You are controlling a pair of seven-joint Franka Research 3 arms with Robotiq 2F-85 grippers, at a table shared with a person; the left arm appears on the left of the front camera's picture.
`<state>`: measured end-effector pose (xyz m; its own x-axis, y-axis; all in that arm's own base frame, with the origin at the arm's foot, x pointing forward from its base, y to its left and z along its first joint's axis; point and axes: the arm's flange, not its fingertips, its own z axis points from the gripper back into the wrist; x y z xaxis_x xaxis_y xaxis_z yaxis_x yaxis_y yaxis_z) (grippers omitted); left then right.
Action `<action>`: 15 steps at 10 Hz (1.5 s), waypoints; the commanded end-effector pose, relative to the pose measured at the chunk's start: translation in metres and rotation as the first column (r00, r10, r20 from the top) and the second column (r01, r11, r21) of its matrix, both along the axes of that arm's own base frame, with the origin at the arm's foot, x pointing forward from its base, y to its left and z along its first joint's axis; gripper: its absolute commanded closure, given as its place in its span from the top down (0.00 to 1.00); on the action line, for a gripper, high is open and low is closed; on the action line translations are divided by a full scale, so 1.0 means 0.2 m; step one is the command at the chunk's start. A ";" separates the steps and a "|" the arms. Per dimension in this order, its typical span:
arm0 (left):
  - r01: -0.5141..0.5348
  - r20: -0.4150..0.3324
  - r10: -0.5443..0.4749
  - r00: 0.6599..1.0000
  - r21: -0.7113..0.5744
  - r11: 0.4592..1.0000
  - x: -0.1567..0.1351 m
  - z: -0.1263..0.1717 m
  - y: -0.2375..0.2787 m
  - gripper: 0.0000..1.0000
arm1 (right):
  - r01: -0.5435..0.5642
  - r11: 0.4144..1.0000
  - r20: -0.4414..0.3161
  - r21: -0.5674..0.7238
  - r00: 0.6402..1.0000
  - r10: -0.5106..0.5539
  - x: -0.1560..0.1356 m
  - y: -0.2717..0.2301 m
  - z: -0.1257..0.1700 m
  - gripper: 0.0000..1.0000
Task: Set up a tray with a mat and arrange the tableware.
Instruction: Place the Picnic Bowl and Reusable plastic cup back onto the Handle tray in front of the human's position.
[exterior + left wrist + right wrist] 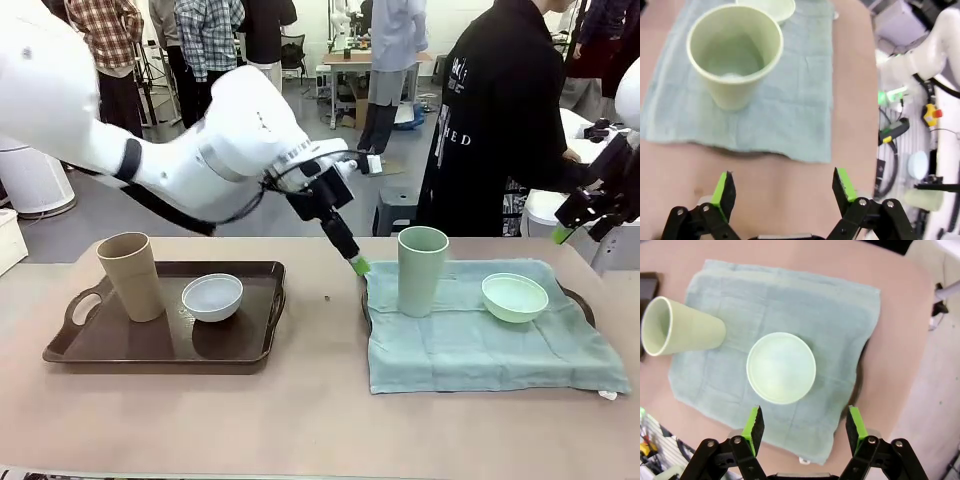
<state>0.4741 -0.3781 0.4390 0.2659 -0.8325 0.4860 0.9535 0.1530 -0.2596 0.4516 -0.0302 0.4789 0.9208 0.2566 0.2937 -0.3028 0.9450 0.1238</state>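
Front view is showing us the pale green tapered cup (pixel 422 270) and pale green round bowl (pixel 514 297) standing on the teal cloth mat (pixel 470 350): done, we are judging. The tan tapered cup (pixel 131 276) and white bowl (pixel 212 296) are sitting on a matless dark-brown tray (pixel 160 352). Our left gripper (pixel 358 265) and right gripper (pixel 805 422) are hovering released, empty.

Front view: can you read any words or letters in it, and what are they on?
"HED": white letters on the person's black jacket, maybe part of a longer word.
Small white mark above them on the jacket: too small to read.
The tan cup and the pale green cup: no print.
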 end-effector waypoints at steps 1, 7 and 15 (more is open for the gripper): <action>-0.115 -0.044 0.122 0.992 0.137 0.984 -0.20 0.22 0.08 1.00 | 0.016 0.997 -0.023 -0.076 1.000 -0.018 -0.13 0.05 0.09 0.84; -0.328 -0.016 0.339 0.940 0.217 0.919 -0.36 0.44 0.17 1.00 | -0.005 0.993 -0.006 -0.114 1.000 0.005 -0.18 0.06 0.23 0.84; -0.328 -0.016 0.339 0.940 0.217 0.919 -0.36 0.44 0.17 1.00 | -0.005 0.993 -0.006 -0.114 1.000 0.005 -0.18 0.06 0.23 0.84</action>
<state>0.4055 -0.3470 0.5252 0.5742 -0.7706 0.2766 0.8185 0.5315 -0.2183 0.4118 -0.0177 0.5262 0.9239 0.2942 0.2446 -0.3073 0.9515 0.0166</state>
